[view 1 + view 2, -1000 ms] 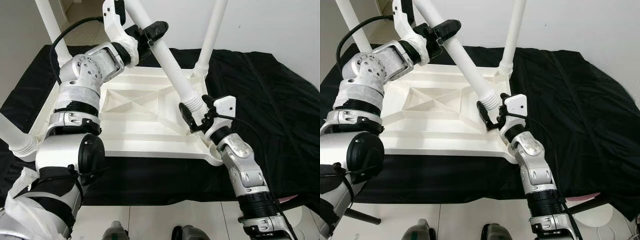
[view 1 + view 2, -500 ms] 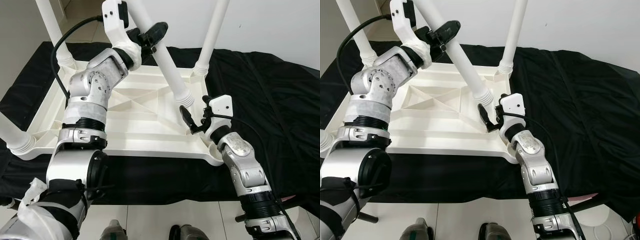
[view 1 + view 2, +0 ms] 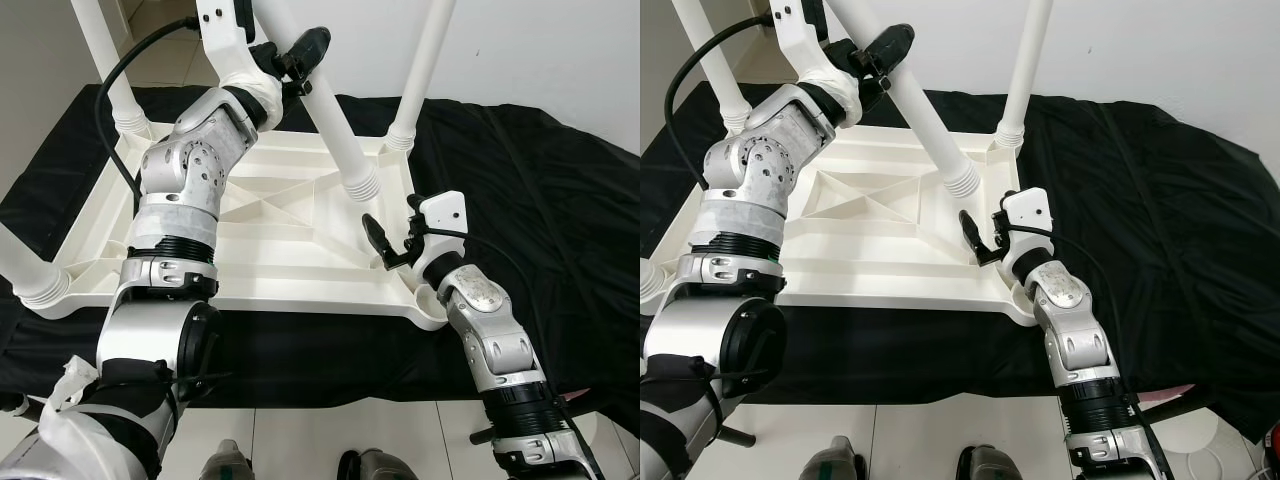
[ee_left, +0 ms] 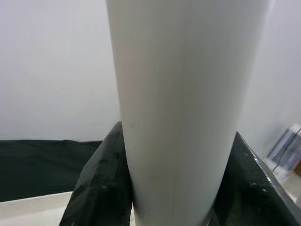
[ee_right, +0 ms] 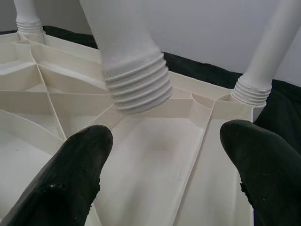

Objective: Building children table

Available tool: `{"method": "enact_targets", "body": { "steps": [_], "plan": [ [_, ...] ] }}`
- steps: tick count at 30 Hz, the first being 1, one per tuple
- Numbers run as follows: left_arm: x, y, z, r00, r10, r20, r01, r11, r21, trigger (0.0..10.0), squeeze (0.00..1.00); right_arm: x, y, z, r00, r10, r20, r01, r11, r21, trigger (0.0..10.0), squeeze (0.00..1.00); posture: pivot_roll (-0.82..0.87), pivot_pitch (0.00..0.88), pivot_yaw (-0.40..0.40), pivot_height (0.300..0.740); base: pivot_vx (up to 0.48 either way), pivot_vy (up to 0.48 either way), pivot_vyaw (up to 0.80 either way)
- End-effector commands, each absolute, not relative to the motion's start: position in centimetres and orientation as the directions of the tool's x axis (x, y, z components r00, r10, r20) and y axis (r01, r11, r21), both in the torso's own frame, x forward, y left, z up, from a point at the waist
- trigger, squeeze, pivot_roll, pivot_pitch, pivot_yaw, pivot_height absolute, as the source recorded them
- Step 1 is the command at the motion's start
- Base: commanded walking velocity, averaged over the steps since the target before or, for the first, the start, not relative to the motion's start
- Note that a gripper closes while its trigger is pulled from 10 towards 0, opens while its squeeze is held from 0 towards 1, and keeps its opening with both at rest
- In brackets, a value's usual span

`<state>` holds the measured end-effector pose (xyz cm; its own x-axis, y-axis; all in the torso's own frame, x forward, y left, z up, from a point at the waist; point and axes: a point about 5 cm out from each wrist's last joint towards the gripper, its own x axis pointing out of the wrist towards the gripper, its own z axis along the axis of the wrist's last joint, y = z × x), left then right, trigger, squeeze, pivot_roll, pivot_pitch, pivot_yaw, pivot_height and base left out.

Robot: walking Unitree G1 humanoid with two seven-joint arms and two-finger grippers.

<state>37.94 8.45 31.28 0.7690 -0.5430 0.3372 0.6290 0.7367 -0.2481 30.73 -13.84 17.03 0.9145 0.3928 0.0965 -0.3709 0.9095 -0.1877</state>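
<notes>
So the white plastic children's tabletop [image 3: 270, 240] is lying upside down on a black wrinkly cloth [image 3: 540, 200], ribbed underside facing up with those molded diagonal braces and shallow box-shaped pockets. Three smooth white tube legs are already standing in their corner sockets: one at the far right corner [image 3: 425, 60], one at the far left [image 3: 105, 60], one at the near left [image 3: 25, 265], each with a ridged collar at the base.

The loose fourth white round leg [image 3: 335, 130] is hanging tilted above the tabletop, its threaded ribbed end [image 5: 136, 87] hovering over the near right part of the underside, not seated in anything. The left claw [image 3: 290, 65] is clamped around the upper part of that leg; the left wrist view shows the black fingers [image 4: 101, 183] pressed on both sides of the glossy tube.

The right claw [image 3: 385, 245] sits low by the near right corner socket with its fingers [image 5: 70, 179] spread apart, gripping nothing, the threaded end just above and between them. Pale floor tiles [image 3: 300, 440] along the near edge.
</notes>
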Motion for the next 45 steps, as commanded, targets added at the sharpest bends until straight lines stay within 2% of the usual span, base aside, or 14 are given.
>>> {"method": "enact_targets", "body": {
  "steps": [1,3,8,23,30,45],
  "plan": [
    [37.4,7.3,31.4,0.753,-0.565,0.338,0.641,0.746,-0.181,10.0,0.00,30.9,-13.5,18.1,0.900,0.419,0.118,-0.389,0.896,-0.215,10.0,0.00,0.05,0.000,-0.025,0.740,0.000,0.000,0.00],
    [36.7,5.6,30.8,0.732,-0.601,0.321,0.663,0.737,-0.133,10.0,0.00,31.1,-13.0,18.8,0.884,0.449,0.130,-0.411,0.878,-0.245,10.0,0.00,0.04,0.000,-0.019,0.740,0.000,0.000,0.00],
    [35.9,3.9,30.2,0.706,-0.638,0.307,0.692,0.714,-0.107,10.0,0.00,31.3,-12.7,19.1,0.876,0.464,0.129,-0.422,0.869,-0.259,10.0,0.00,0.05,0.000,-0.016,0.740,0.000,0.000,0.00],
    [34.6,2.5,30.4,0.675,-0.667,0.317,0.715,0.697,-0.054,10.0,0.00,31.7,-12.5,18.7,0.877,0.472,0.084,-0.434,0.856,-0.282,10.0,0.00,0.05,0.000,-0.021,0.740,0.000,0.000,0.00],
    [33.8,1.4,30.5,0.652,-0.686,0.322,0.735,0.676,-0.049,10.0,0.00,32.9,-12.5,19.0,0.892,0.447,0.076,-0.406,0.862,-0.305,10.0,0.00,0.06,0.000,-0.024,0.740,0.000,0.000,0.00],
    [33.4,1.2,30.6,0.650,-0.688,0.322,0.738,0.673,-0.051,10.0,0.00,34.3,-12.3,19.2,0.896,0.436,0.087,-0.394,0.869,-0.300,10.0,0.00,0.07,0.000,-0.023,0.740,0.000,0.000,0.00]
  ]
}}
